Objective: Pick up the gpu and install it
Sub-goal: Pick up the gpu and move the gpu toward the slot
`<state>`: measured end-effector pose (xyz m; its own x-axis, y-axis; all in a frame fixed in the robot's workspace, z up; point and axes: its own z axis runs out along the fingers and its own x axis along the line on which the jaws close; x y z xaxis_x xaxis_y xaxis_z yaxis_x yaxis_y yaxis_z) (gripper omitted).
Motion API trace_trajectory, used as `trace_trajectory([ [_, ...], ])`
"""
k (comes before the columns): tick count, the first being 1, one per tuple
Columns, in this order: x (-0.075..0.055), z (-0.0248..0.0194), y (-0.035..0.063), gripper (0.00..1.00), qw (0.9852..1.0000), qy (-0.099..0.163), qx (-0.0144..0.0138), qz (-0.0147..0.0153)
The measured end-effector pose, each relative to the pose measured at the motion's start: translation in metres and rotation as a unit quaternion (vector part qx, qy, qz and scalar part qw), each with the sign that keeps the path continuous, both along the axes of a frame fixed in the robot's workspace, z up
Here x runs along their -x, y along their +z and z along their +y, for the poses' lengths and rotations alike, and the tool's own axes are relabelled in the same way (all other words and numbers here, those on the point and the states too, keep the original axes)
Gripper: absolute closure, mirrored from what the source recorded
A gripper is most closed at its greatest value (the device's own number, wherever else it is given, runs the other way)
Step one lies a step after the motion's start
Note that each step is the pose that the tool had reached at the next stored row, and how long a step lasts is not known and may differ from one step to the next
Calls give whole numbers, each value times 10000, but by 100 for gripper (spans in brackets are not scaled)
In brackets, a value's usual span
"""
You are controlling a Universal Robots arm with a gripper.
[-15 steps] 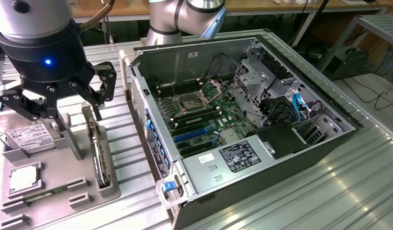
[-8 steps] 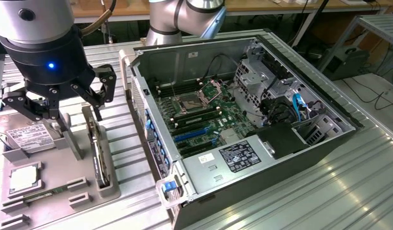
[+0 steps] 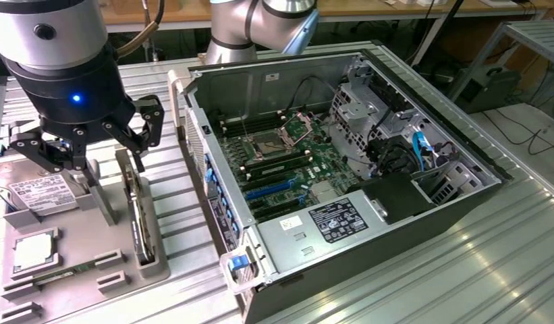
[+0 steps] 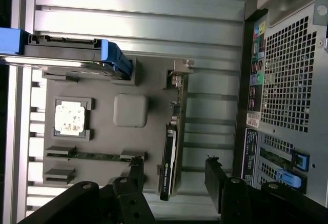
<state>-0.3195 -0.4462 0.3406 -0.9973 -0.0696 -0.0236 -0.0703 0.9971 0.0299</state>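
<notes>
The gpu (image 3: 136, 206) stands on its long edge in a slot of the grey parts holder (image 3: 83, 239), to the exterior view's left of the open computer case (image 3: 258, 88). In the wrist view the gpu (image 4: 170, 152) is a thin black card seen edge-on, with its silvery bracket (image 4: 179, 73) at one end. My gripper (image 3: 92, 145) hangs above the holder, open, with nothing between its fingers. Seen from the wrist, the gripper (image 4: 174, 178) straddles the card from above, one black finger (image 4: 136, 175) on each side, apart from it.
A boxy hard drive (image 3: 38, 192) with blue rails (image 4: 115, 57), a square processor (image 4: 70, 118), a narrow memory stick (image 4: 97, 156) and a grey post (image 4: 130, 110) share the holder. The case holds the motherboard with blue slots (image 3: 277, 192). Its rear panel (image 4: 287, 80) is close beside the gpu.
</notes>
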Motion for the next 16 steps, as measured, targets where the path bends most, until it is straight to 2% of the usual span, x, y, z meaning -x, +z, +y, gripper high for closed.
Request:
trace_trajectory([
  [8,0,20,-130,40,10000,0,0,1],
  [16,-1,20,-327,40,10000,0,0,0],
])
